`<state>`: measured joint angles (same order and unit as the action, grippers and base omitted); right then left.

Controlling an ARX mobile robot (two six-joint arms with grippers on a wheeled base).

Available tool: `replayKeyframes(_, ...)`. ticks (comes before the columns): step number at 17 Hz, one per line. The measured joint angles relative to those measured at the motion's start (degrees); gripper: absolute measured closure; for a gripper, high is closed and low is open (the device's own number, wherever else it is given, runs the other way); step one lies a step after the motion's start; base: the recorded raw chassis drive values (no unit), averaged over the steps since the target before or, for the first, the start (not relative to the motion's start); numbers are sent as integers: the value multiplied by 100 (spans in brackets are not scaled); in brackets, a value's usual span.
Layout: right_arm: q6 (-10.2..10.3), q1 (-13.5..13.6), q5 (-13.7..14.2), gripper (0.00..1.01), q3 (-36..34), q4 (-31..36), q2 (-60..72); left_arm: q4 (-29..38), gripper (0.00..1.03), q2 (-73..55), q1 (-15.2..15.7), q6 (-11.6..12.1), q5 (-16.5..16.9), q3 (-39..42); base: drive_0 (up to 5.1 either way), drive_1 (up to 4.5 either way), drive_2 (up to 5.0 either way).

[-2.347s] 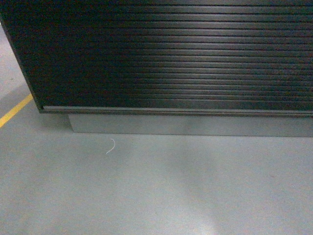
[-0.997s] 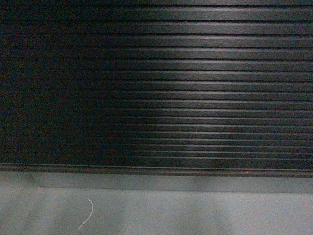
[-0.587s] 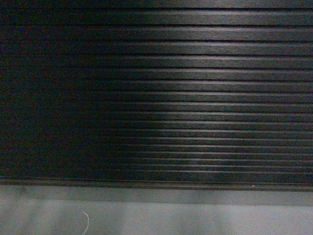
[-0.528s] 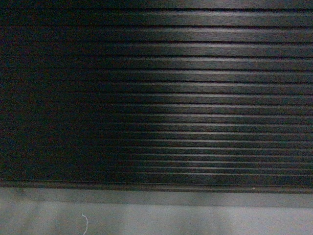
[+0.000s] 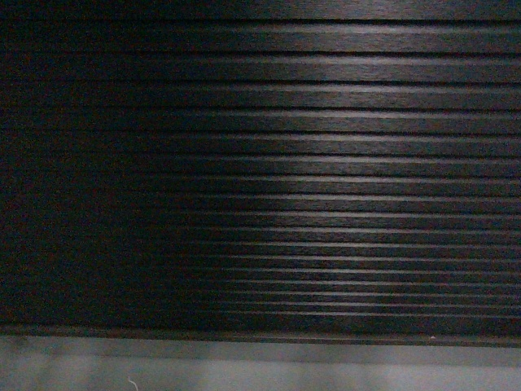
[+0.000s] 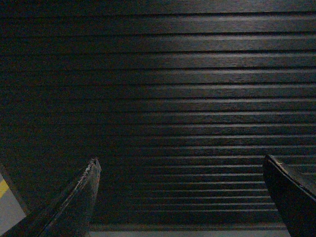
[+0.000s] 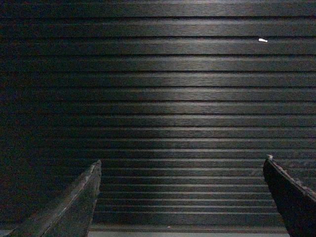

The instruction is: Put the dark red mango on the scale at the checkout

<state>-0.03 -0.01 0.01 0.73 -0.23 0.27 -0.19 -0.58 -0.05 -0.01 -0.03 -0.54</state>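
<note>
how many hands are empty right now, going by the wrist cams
2. The left hand shows in the left wrist view, fingers wide apart with nothing between them; the right hand in the right wrist view is the same. Both face the checkout. No mango or scale is in view.

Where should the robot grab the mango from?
That can't be judged yet: no mango shows in any view. All three cameras see only the checkout ribbed black front. Both grippers, left gripper and right gripper, are open and empty.
</note>
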Motion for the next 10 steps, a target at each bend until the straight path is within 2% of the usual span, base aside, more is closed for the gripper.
replayKeyframes(10,-2,0,0,3,0,-15,0,-17,5,0,0,0,4,0,0,0,0)
